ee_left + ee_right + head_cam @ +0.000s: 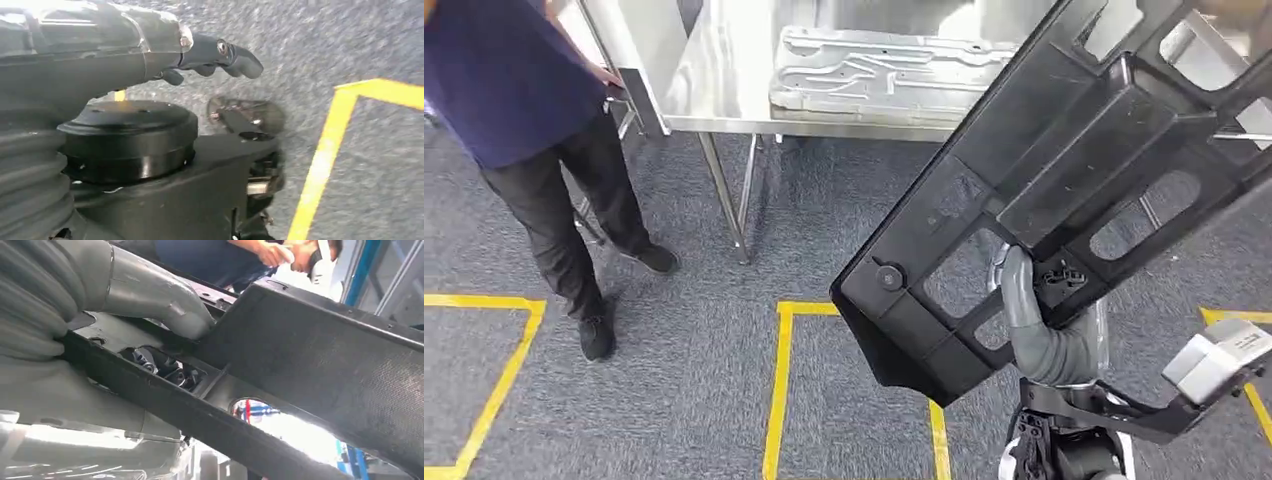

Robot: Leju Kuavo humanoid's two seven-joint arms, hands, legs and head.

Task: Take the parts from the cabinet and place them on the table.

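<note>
While tilted, black part (1064, 170) sits in right robot hand (1036, 318).

this looks like a factory floor or industrial workshop. a stainless steel surface (724, 90) on thin metal legs carries a pressed sheet-metal panel (884, 72). the floor is grey carpet (684, 370) marked off with yellow tape lines (781, 390) into bays, as work cells often are. a large black moulded plastic part (1064, 190), the kind used in vehicle trim, is in view, and a person (534, 120) stands beside the steel surface.
</note>
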